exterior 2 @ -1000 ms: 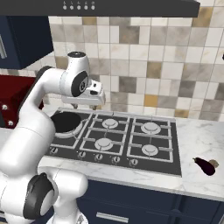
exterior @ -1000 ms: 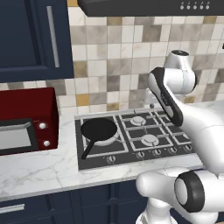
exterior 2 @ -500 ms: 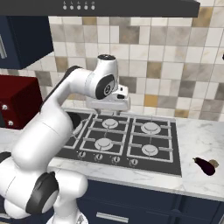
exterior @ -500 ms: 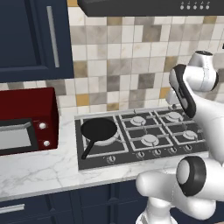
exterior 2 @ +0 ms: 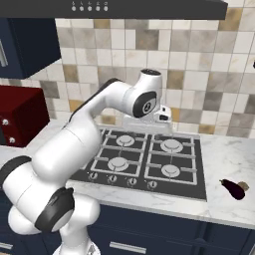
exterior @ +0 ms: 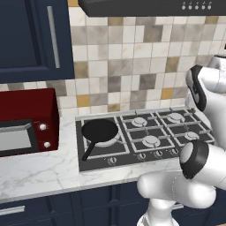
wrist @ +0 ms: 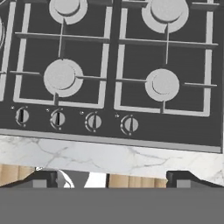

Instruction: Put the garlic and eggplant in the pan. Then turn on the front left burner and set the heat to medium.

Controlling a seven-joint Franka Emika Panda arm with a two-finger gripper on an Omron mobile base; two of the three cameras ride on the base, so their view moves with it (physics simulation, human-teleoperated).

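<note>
Hovering above the black gas cooktop (exterior 2: 149, 162), the white arm's gripper (wrist: 111, 177) hangs spread wide with nothing between its two dark fingertips (wrist: 41, 178), which rise far apart at the bottom of the hand view over the marble counter edge (wrist: 109, 155). Beyond them in that view lie four round control knobs (wrist: 92, 121) in a row and, past those, silver-capped burners (wrist: 162, 84) under grey grates. In the right base view the arm arches from the lower left across the cooktop, its hand (exterior 2: 162, 115) held above the rear burners in front of the tiled backsplash (exterior 2: 199, 89). The eggplant (exterior 2: 233, 189), a small dark purple lump, lies on the marble counter well to the right of the cooktop, apart from the arm. In the left base view the pan (exterior: 99, 131), round and black, sits on the front left burner (exterior: 108, 140), whose pale ring shows just under its near rim; its long straight handle (exterior: 87, 152) points toward the front edge of the counter. The pan's matte inside holds nothing. A dark red microwave (exterior: 26, 121) stands on the counter to the left of the cooktop, beneath navy wall cabinets (exterior: 31, 39). A range hood (exterior: 154, 6) spans the top of the scene.
</note>
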